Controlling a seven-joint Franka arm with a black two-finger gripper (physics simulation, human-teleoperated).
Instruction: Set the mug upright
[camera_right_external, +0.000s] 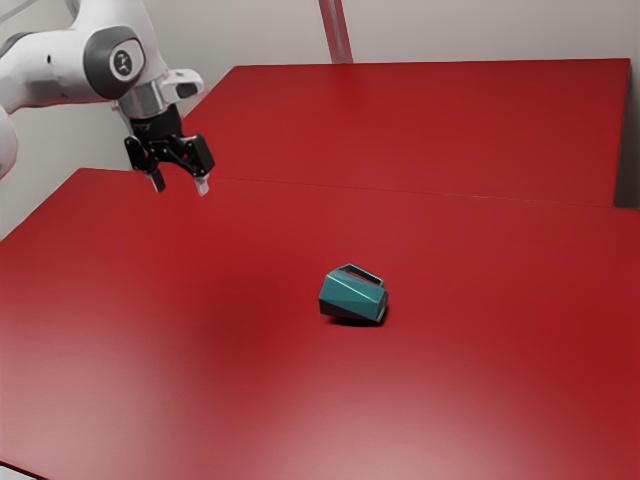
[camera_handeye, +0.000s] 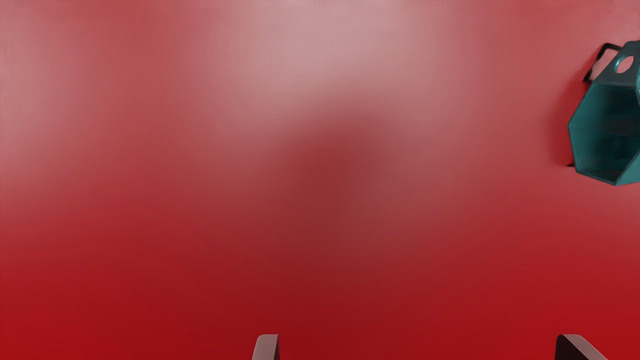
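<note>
Mug (camera_right_external: 352, 298) is lying on its side on the red table (camera_right_external: 200, 380), its handle (camera_right_external: 367, 274) pointing upward, as far as I can tell. Farther off, the gripper (camera_right_external: 180, 187) is hovering well apart from it, holding its fingers (camera_handeye: 266, 347) spread.

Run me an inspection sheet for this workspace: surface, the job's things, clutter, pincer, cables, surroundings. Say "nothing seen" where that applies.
Surface: red table, with pale sheen and some soft dark patches.
Job's things: one teal, faceted mug, lying on its side, not upright; its handle is at the upper side and its open mouth shows in the wrist view.
Clutter: nothing seen.
Pincer: open, raised over the table, well apart from the mug.
Cables: nothing seen.
Surroundings: a red panel beyond the table, a pale wall behind it, and a narrow reddish strip against the wall.
</note>
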